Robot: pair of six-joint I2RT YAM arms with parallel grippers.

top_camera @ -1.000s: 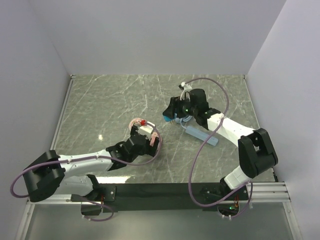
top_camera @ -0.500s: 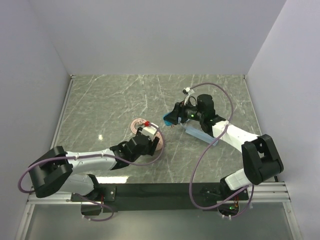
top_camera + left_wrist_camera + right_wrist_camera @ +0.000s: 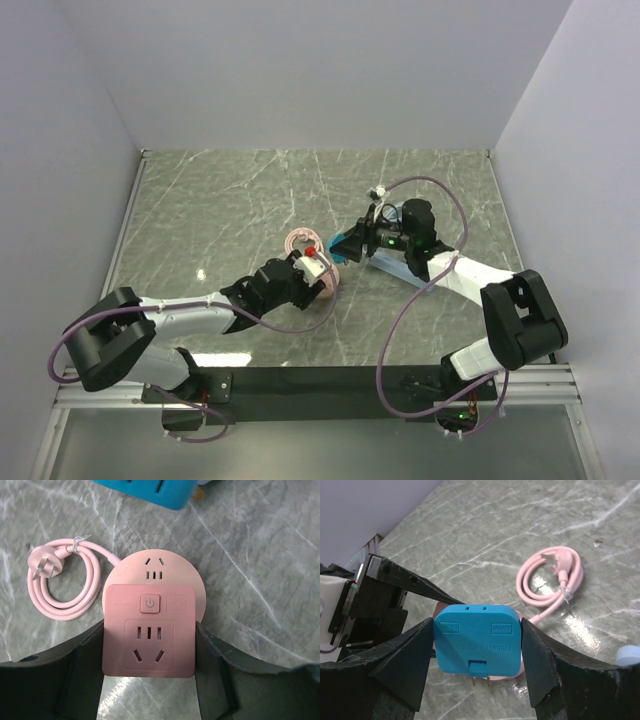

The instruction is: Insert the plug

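Note:
My right gripper (image 3: 477, 650) is shut on the bright blue plug (image 3: 477, 641), its two brass prongs pointing down above the marble. In the top view the plug (image 3: 349, 243) hangs just right of the pink cube (image 3: 316, 266). My left gripper (image 3: 149, 667) is shut on the pink cube (image 3: 148, 632), its socket face with a power button turned to the camera, on a round pink base. The plug's blue edge (image 3: 147, 491) shows at the top of the left wrist view. The cube's pink cord (image 3: 62, 587) lies coiled to its left and also shows in the right wrist view (image 3: 552, 580).
The pale-blue power strip (image 3: 395, 266) lies on the marble table (image 3: 230, 200) under the right arm. White walls close the table at the back and both sides. The right arm's purple cable (image 3: 440, 215) loops above the strip.
My left gripper has carried the pink cube slightly right, toward the plug. My right gripper has tilted the blue plug toward the cube; the gap between them has shrunk.

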